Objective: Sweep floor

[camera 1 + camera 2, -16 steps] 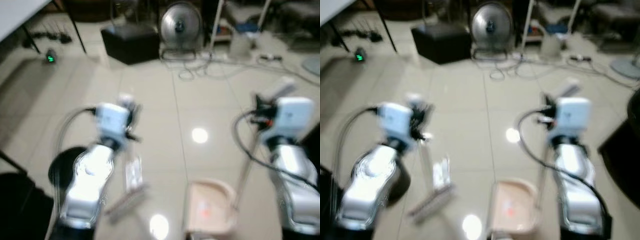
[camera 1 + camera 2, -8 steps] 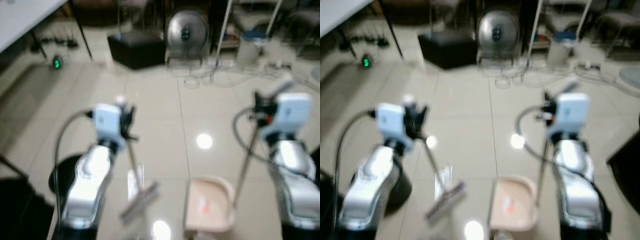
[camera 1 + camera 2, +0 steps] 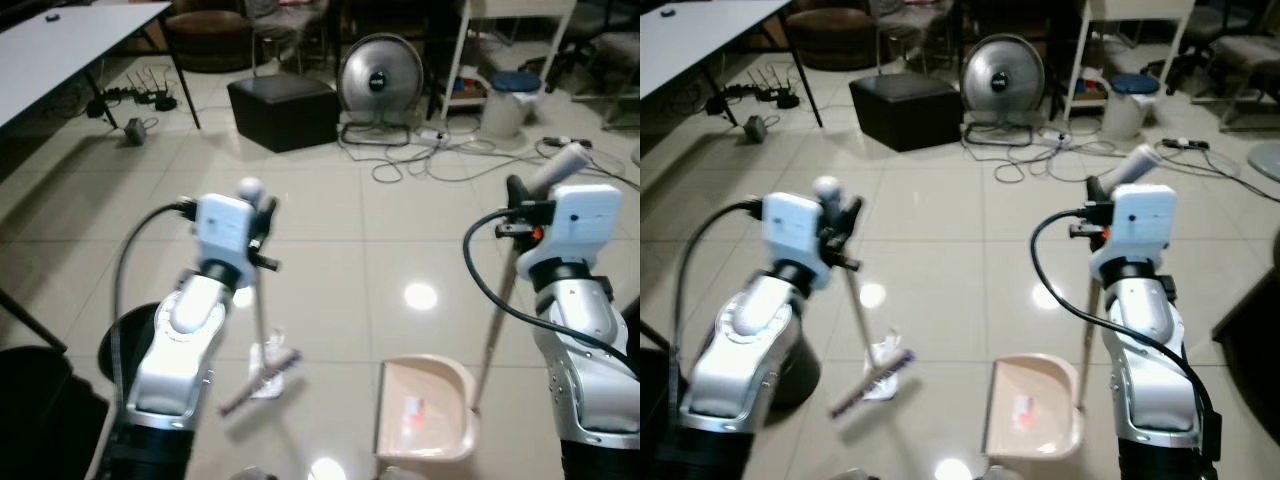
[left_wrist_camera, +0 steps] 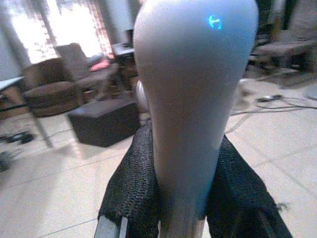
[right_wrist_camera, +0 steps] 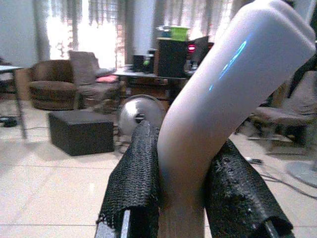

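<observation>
Mid-sweep, the left gripper [image 4: 183,198] clamped its fingers on the slim white-handled broom [image 3: 258,310] beside crumpled white litter [image 3: 262,355] on the glossy beige tiled floor [image 3: 330,250], while the right gripper [image 5: 181,198] gripped the pale pink long-handled dustpan [image 3: 425,405], which already held a scrap.

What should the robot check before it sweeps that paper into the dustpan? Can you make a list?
1. Left gripper shut on the broom handle: ok.
2. Right gripper shut on the dustpan handle: ok.
3. Broom head at the crumpled paper: ok, right beside it.
4. Dustpan flat on the floor: cannot tell.
5. Dustpan mouth facing the paper: cannot tell; the pan sits to the paper's right.
6. Cables and fan out of the way: ok, far ahead.
</observation>
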You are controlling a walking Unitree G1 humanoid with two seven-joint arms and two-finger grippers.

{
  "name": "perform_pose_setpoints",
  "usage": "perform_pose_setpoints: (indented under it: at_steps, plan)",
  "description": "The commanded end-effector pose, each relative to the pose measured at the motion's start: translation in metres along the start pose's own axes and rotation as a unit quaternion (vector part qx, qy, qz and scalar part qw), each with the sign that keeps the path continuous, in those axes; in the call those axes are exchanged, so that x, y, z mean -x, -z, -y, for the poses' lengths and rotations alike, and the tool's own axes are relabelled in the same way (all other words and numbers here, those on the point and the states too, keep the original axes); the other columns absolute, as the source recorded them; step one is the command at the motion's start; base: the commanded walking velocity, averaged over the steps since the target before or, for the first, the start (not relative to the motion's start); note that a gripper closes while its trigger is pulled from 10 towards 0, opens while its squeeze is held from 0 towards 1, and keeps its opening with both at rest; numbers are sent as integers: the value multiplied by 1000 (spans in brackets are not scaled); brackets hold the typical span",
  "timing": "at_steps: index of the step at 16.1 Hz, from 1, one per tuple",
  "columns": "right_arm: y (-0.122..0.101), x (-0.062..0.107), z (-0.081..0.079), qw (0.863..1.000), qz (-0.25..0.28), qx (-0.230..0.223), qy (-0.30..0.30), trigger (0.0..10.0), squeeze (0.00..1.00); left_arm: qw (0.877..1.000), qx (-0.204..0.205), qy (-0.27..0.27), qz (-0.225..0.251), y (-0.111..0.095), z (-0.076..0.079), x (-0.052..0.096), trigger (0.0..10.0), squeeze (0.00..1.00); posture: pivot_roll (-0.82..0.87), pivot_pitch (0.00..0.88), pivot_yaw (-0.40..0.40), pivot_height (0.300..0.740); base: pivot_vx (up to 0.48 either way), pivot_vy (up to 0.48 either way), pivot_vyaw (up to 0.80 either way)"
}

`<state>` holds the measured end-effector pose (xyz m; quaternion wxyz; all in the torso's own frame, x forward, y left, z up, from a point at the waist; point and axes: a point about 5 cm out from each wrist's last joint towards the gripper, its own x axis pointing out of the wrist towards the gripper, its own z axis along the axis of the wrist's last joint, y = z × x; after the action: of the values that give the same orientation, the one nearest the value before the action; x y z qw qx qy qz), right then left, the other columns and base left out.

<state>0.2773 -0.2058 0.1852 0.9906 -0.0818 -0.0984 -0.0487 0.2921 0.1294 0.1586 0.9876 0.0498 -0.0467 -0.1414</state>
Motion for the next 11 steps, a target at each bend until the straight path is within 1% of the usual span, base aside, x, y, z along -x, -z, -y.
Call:
perform_pose_setpoints:
  at_steps: [1, 3, 6, 8, 10, 11]
  plan:
    - [-10, -3, -2, 1000, 27, 5, -1, 10000, 0, 1000, -9, -2, 13, -6, -5, -2, 10000, 0, -111, 8, 44, 740, 0, -480, 0]
    - [-12, -4, -1, 999, 33, 16, -7, 10000, 0, 1000, -9, -4, 9, -5, -8, -3, 10000, 0, -115, 6, 44, 740, 0, -480, 0]
    - [-14, -6, 6, 999, 40, 14, -4, 10000, 0, 1000, -9, -10, 8, -4, -9, -4, 10000, 0, -120, 5, 43, 740, 0, -480, 0]
    - [-15, -9, 9, 997, 50, 51, -6, 10000, 0, 1000, -7, -9, 9, -4, -7, -5, 10000, 0, -120, 6, 41, 740, 0, -480, 0]
    - [-17, -9, 12, 997, 55, 54, 0, 10000, 0, 1000, -4, -4, 10, -4, -6, -6, 10000, 0, -130, 9, 52, 740, 0, -480, 0]
    - [-15, -6, 11, 998, 49, 44, -4, 10000, 0, 1000, -15, 8, 16, -6, -3, -6, 10000, 0, -131, 8, 53, 740, 0, -480, 0]
